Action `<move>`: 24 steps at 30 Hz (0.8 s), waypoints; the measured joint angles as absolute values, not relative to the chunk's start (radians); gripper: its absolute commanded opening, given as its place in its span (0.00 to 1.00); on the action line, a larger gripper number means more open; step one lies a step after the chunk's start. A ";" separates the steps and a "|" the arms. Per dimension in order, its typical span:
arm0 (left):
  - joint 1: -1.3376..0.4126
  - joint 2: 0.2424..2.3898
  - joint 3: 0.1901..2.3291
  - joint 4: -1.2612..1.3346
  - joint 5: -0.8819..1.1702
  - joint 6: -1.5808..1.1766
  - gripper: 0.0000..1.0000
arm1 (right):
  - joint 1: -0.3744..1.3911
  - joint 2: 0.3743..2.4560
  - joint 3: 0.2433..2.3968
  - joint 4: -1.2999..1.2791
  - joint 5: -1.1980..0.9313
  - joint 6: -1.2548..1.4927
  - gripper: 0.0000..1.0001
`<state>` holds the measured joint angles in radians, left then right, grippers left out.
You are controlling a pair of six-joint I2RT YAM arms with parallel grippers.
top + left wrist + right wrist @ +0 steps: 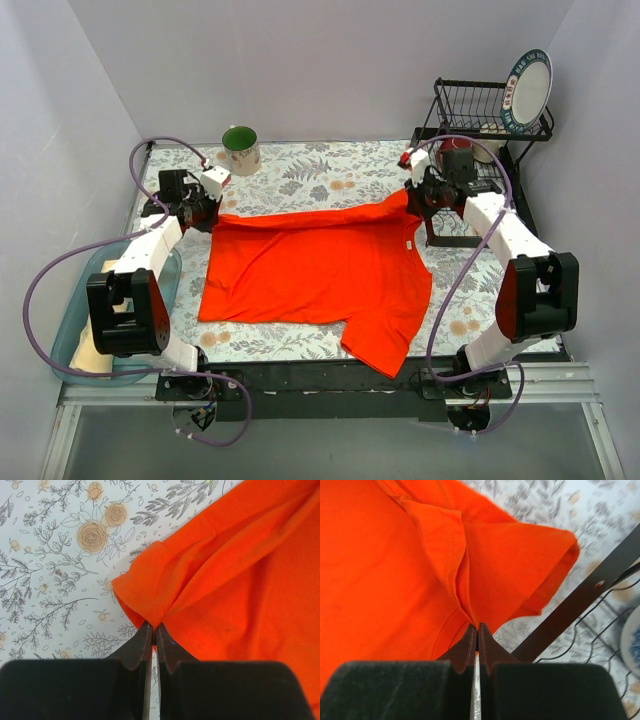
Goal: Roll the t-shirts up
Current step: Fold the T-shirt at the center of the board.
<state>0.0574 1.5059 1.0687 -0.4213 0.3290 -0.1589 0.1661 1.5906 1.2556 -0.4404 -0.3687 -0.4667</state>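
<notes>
The orange-red t-shirt (320, 275) lies spread on the flowered tablecloth, one sleeve hanging toward the near edge. My left gripper (213, 212) is shut on the shirt's far left corner; the left wrist view shows the hem (150, 615) pinched between the closed tips (152, 626). My right gripper (413, 200) is shut on the far right corner, beside the rack. In the right wrist view, folds of the shirt (395, 570) run into the closed tips (477, 626). Pale cream fabric (95, 352), probably the other t-shirt, shows in the tub at the left.
A green mug (241, 150) stands at the back left. A black wire dish rack (480, 110) holding a plate (528, 90) stands at the back right, its frame bar (580, 600) close to my right fingers. A blue tub (70, 330) sits on the table at its left edge.
</notes>
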 measured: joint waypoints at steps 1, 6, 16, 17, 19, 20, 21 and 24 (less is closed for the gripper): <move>0.058 1.506 1.064 -0.426 0.328 -0.142 0.00 | 0.166 1.576 1.227 -0.451 -0.368 -0.474 0.01; 0.070 1.506 1.055 -0.437 0.321 -0.073 0.00 | 0.167 1.510 1.135 -0.474 -0.362 -0.515 0.01; 0.096 1.511 1.045 -0.470 0.315 0.020 0.00 | 0.171 1.382 1.003 -0.492 -0.362 -0.607 0.01; 0.096 1.511 1.037 -0.471 0.316 0.026 0.00 | 0.171 1.370 0.990 -0.499 -0.362 -0.612 0.01; 0.096 1.511 1.007 -0.477 0.316 0.037 0.00 | 0.171 1.345 0.958 -0.508 -0.361 -0.625 0.01; 0.096 1.511 0.994 -0.482 0.317 0.039 0.00 | 0.171 1.334 0.947 -0.515 -0.361 -0.630 0.01; 0.096 1.510 0.976 -0.487 0.318 0.042 0.00 | 0.171 1.322 0.933 -0.522 -0.361 -0.635 0.01; 0.096 1.505 0.925 -0.509 0.326 0.044 0.00 | 0.171 1.288 0.891 -0.537 -0.362 -0.651 0.01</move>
